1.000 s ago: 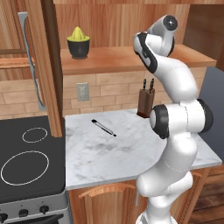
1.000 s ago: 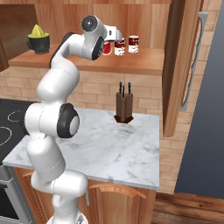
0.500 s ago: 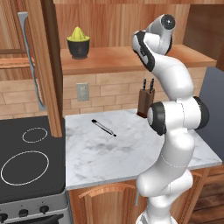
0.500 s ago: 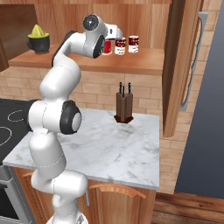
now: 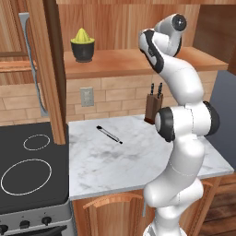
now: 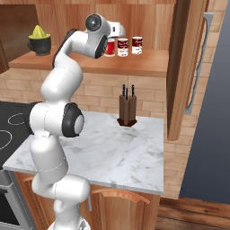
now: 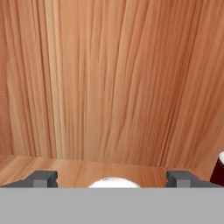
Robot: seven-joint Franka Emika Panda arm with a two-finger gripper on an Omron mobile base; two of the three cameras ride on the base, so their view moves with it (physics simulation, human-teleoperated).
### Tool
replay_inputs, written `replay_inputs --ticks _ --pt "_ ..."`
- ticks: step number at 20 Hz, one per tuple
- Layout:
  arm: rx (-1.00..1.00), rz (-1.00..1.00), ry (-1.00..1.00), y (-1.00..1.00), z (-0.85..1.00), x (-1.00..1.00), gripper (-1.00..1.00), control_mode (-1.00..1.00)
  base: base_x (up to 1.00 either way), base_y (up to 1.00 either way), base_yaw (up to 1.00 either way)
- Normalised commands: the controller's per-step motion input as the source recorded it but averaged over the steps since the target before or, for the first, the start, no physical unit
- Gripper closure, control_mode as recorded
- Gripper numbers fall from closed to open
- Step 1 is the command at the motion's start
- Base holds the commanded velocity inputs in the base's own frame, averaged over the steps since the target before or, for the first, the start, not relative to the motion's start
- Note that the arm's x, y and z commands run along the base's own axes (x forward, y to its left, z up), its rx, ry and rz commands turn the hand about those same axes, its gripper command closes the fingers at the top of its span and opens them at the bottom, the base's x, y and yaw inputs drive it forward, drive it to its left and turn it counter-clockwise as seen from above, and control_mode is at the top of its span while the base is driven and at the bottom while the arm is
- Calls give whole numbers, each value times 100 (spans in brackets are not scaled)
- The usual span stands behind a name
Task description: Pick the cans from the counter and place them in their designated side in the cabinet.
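Three cans stand in a row on the cabinet shelf [image 6: 150,63]: a red can [image 6: 111,47] partly behind my arm, a can with a white band [image 6: 122,46], and a third can [image 6: 137,45]. My white hand [image 6: 117,29] hangs just above the leftmost one. In the hand view my gripper [image 7: 113,178] is open, its fingertips [image 7: 42,179] wide apart. The can's pale round top [image 7: 113,183] lies between them, touching neither. Another can [image 7: 218,168] shows at the right edge, before the plank back panel [image 7: 109,78]. The marble counter [image 5: 115,159] holds no can.
A yellow juicer in a dark bowl [image 5: 82,44] stands at the shelf's left end. A knife block [image 6: 127,108] and a thin black tool [image 5: 109,134] are on the counter. The black stove [image 5: 27,173] lies to the left. A tall open wooden door [image 6: 184,67] flanks the shelf.
The arm's elbow has swung slightly to the right in the right base view. The hand stays at the leftmost can on the shelf.
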Motion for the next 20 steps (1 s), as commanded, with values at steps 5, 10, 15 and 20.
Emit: replay_inputs --ticks 5,10,15,20 --pt "0 5 -11 0 1 -16 -100 -100 0 0 0" --pt "0 5 -10 0 6 -36 -100 -100 0 0 0" --pt "0 5 -4 0 8 -53 -100 -100 0 0 0" --pt "0 5 -2 4 5 -68 -100 -100 0 0 0"
